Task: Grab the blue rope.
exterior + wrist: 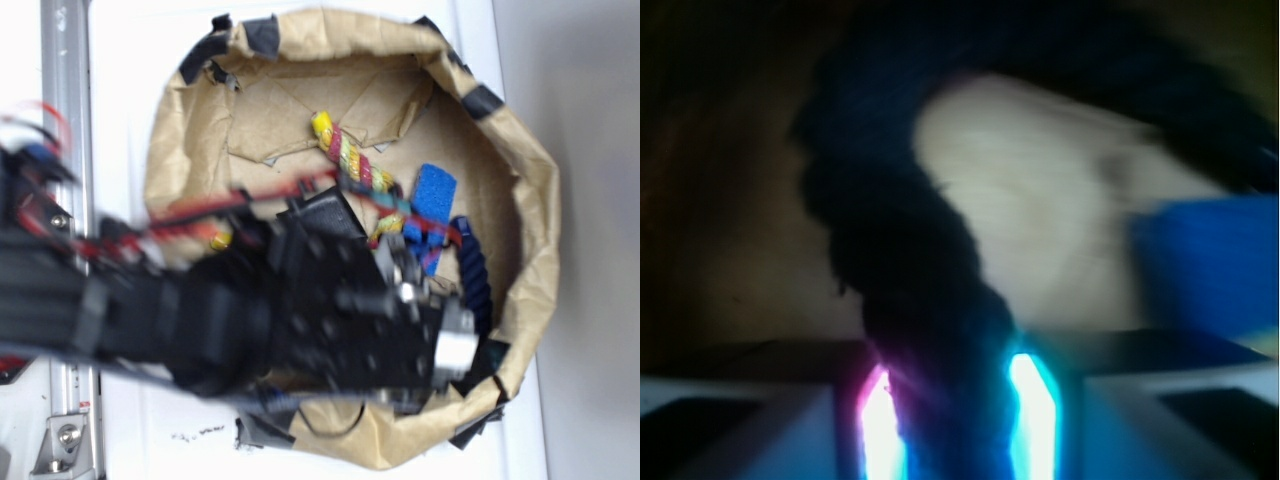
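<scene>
A brown paper bag [530, 180] with its rim rolled down and patched with black tape sits on a white table [120, 90], and the black arm [200, 310] reaches in from the left, covering most of the bag's near half. The gripper [455, 345] is low inside the bag at its right side, near the near rim. The blue rope [476, 268] shows in the exterior view as a dark twisted length running along the right inner wall, from just right of the sponge [432, 195] down to the gripper, where the arm hides its lower part. The sponge, bright blue, lies just left of the rope's far end. A red, yellow and green rope [352, 160] lies farther left, running from the bag's far middle toward the sponge. In the wrist view, which is blurred, the blue rope [910, 260] curves down from the top and passes straight between the two glowing fingertips [1035, 420], filling the gap and touching both, so the jaws look closed on it. The sponge [1205, 260] appears at the right edge, beside pale paper [1030, 200].
</scene>
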You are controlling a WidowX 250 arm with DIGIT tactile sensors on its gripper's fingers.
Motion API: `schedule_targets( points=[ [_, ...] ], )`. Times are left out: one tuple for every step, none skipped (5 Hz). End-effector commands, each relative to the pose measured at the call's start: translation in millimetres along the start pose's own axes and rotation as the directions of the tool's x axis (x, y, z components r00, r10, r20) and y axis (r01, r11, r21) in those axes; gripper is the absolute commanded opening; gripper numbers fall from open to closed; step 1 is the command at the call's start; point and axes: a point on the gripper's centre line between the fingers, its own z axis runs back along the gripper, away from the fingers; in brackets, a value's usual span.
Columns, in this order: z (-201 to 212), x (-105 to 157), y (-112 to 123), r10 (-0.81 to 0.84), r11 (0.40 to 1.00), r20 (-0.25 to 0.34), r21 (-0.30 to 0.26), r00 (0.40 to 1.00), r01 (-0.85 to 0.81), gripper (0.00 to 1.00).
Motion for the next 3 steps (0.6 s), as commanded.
schedule_targets(
  points=[
    [76,-8,39,0.271,0.962,-0.030,-0.013,0.962,-0.271,0.00],
    [96,-12,27,0.284,0.959,-0.067,0.020,0.956,-0.283,0.00],
    [99,-12,6,0.268,0.963,-0.087,0.011,0.959,-0.268,0.00]
  ],
)
